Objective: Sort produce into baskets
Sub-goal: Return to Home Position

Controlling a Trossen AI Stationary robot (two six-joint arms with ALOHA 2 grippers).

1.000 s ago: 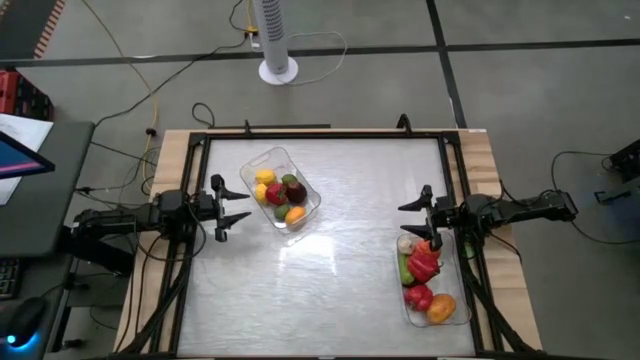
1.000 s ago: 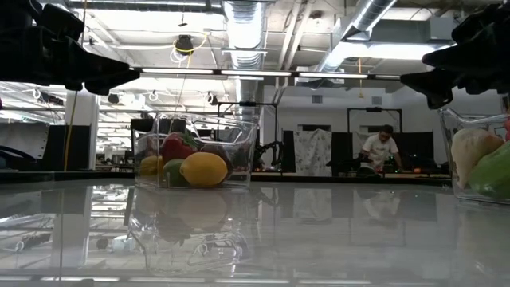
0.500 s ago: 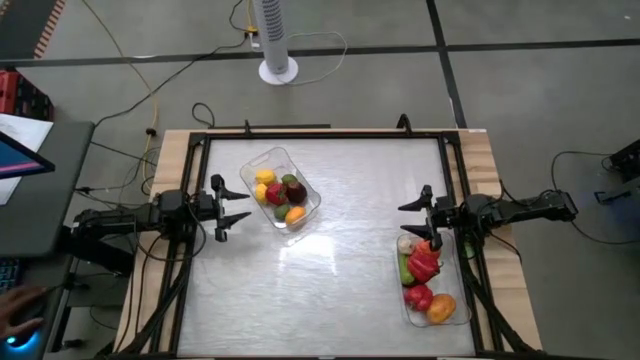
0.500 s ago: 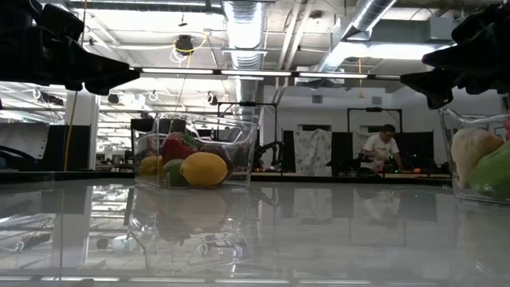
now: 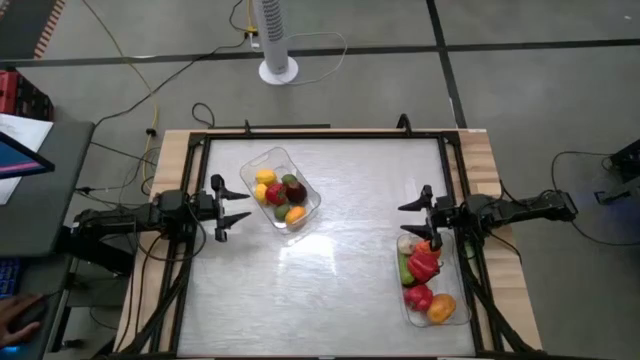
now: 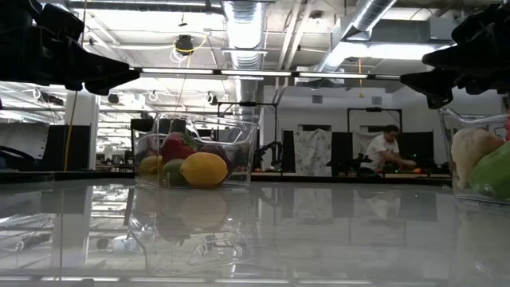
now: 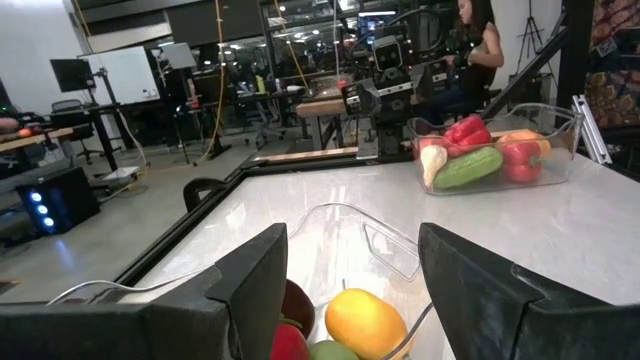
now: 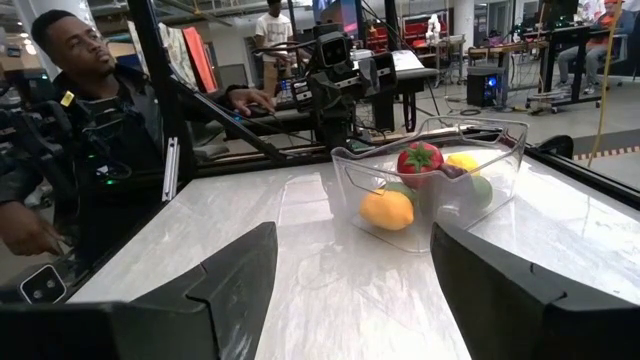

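Two clear baskets stand on the white table. One (image 5: 283, 189) is at the far left and holds yellow, red, orange, green and dark produce (image 5: 280, 192). The other (image 5: 432, 288) is at the near right with red peppers, a green cucumber and an orange piece (image 5: 424, 272). My left gripper (image 5: 243, 205) hovers level at the table's left edge, open and empty, pointing at the left basket (image 7: 372, 250). My right gripper (image 5: 404, 220) hovers level at the right edge, open and empty, above the far end of the right basket.
A dark frame (image 5: 320, 134) rims the table. Bare tabletop (image 5: 340, 260) lies between the baskets. A person (image 8: 75, 130) sits beyond the table's left side, at a desk with a screen (image 5: 20, 160). A fan stand (image 5: 278, 68) is on the floor behind the table.
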